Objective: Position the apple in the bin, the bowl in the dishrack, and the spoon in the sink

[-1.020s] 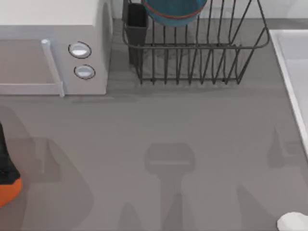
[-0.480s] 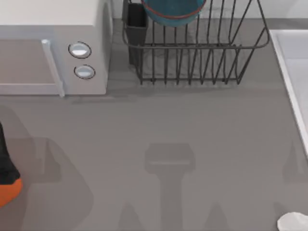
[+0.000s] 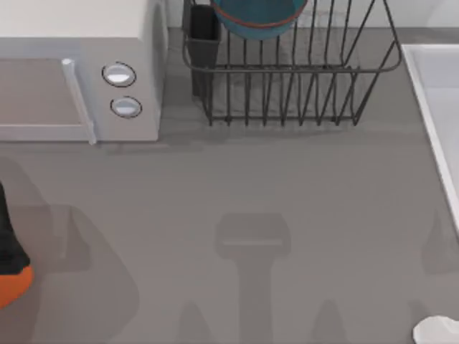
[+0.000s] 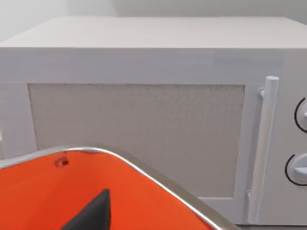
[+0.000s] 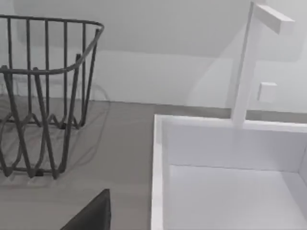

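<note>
The blue bowl (image 3: 258,18) rests inside the dark wire dishrack (image 3: 287,93) at the back centre of the table, beside its utensil cup (image 3: 204,32). At the front right edge lies the white spoon (image 3: 437,331), partly cut off. The sink (image 3: 424,93) runs along the right side. A piece of the orange bin (image 3: 13,283) shows at the front left. The apple is out of view. My left gripper (image 4: 93,213) hangs over the bin's orange inside (image 4: 38,196), facing the microwave. My right gripper (image 5: 91,211) is near the sink's rim (image 5: 157,167), with the dishrack (image 5: 48,96) beyond.
A white microwave (image 3: 79,43) with two round knobs stands at the back left, just behind the bin (image 4: 144,62). A white faucet (image 5: 244,72) rises at the sink's far edge. A dark arm part (image 3: 7,240) sits above the bin. Arm shadows fall across the grey tabletop.
The arm shadows near the table's right and front edges have shifted a little. The bowl, spoon and bin have not moved.
</note>
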Controlling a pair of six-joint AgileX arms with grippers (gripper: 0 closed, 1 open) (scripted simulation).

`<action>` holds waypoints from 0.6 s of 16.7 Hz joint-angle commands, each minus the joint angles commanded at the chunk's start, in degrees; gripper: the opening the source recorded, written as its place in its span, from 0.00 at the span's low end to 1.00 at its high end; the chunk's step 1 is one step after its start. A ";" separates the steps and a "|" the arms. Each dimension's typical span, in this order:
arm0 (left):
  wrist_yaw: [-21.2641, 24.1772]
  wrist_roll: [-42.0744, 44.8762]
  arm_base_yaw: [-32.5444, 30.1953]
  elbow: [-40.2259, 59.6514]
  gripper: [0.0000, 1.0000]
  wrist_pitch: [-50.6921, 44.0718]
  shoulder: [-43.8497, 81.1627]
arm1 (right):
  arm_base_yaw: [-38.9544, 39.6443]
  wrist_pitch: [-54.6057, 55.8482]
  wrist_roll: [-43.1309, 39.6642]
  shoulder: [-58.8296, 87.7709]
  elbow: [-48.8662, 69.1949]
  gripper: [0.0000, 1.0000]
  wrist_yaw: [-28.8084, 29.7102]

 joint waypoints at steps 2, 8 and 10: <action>0.00 0.00 0.00 0.00 1.00 0.00 0.00 | 0.05 -3.36 -5.39 4.31 2.88 1.00 -0.02; 0.00 0.00 0.00 0.00 1.00 0.00 0.00 | 0.24 -19.14 -35.19 24.38 15.58 1.00 -0.01; 0.00 0.00 0.00 0.00 1.00 0.00 0.00 | 0.28 -25.48 -47.27 32.38 20.23 1.00 0.10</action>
